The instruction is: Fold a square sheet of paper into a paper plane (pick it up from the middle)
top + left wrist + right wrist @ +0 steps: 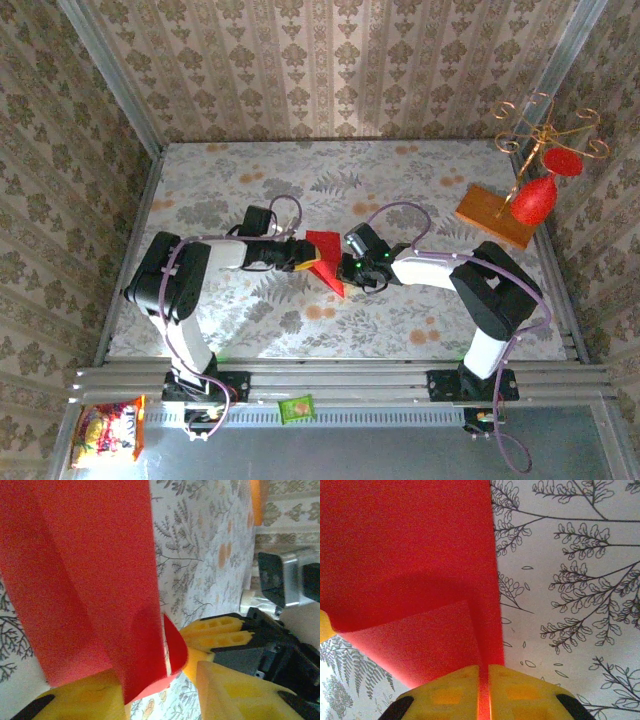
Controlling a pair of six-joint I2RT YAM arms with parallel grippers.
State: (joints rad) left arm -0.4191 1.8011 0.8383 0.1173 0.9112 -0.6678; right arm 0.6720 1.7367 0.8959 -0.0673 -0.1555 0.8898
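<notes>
Left gripper (302, 260) reaches in at mid-table, jaws apart, with the folded red paper sheet (326, 258) running between its yellow fingers (85, 702) over the floral table (400, 320). Right gripper (484, 697) is pinched tight on the sheet's creased edge.

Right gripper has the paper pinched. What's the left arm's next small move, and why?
Probably close the left gripper on the red paper. Its jaws stand apart around the paper's curled edge, while the right gripper is shut on the paper's other side; a second pinch would likely steady the fold.
</notes>
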